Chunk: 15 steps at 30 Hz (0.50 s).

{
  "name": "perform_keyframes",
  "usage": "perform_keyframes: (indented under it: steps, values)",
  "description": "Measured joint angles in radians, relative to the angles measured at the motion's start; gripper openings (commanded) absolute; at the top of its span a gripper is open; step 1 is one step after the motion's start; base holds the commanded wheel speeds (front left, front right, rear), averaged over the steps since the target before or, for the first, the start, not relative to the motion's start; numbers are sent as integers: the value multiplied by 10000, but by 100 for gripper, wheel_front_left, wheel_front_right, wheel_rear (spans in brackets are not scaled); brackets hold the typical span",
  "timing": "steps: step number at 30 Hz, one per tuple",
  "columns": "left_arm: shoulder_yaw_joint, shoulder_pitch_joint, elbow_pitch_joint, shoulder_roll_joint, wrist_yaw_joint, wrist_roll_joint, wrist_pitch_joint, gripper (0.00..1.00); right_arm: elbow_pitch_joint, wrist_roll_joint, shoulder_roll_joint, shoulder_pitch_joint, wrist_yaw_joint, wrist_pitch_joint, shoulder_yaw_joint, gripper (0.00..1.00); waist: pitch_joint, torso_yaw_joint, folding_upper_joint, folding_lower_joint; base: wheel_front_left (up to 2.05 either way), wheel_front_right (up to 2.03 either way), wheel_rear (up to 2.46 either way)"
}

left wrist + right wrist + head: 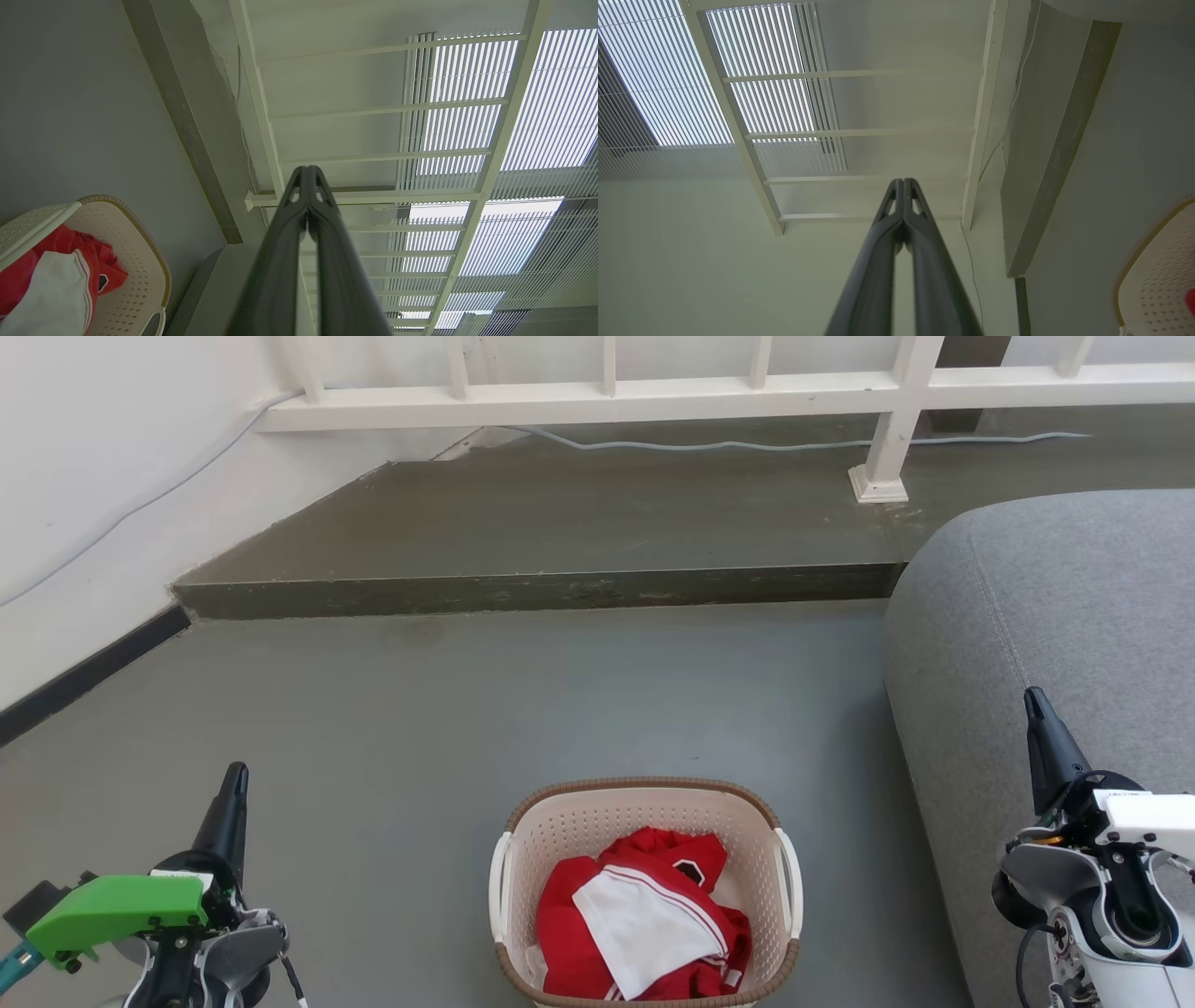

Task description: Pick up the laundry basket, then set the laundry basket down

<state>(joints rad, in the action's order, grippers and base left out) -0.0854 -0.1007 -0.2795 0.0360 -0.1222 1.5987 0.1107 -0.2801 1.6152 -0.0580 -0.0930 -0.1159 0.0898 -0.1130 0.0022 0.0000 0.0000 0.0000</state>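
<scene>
Living area of a home.
A grey sofa [1055, 616] stands just beside the right fingers [1046, 737]; between those and the left fingers [229, 812], a laundry basket [597, 831] of red and white clothes [579, 915]; beyond the tips, white railing [597, 401] and slatted blinds [537, 102].

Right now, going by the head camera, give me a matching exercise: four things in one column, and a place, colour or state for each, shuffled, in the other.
Things:
1. laundry basket
2. red and white garment
3. left gripper
4. sofa

Descriptions:
A. shut, holding nothing
B. cream with a brown rim
C. lying inside the basket
D. grey, at the right edge of the head view

Pairs: 1-B, 2-C, 3-A, 4-D
</scene>
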Motion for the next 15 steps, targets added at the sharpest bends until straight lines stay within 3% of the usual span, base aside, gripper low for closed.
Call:
perform_keyframes:
  steps: [15]
  values:
    - [0,1,4,0,0,0,0,0,2,0,4,1,-2,0,-10,0,0,0,0,0,0,0,0]
